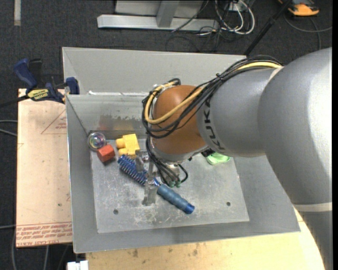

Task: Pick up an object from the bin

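The gripper (pixel 150 190) hangs low in the middle of the grey bin (pixel 216 196), its tip down at the blue brush (pixel 177 200), which lies slanted from centre left toward the lower middle; whether it is spread or pressed together cannot be told. Just left of it, toward the upper left, sit a yellow block (pixel 128 142), an orange-red cube (pixel 106 153) and a clear ball (pixel 96 140); a green piece (pixel 217 157) peeks out beneath the arm at right

I work in a robotics lab: my thick silver arm (pixel 274 116), strung with yellow and black cables (pixel 174 108), reaches over a grey sheet-metal bin (pixel 158 68) on dark carpet (pixel 53 26), with loose wires (pixel 232 16) and a grey metal stand foot (pixel 132 21) behind.
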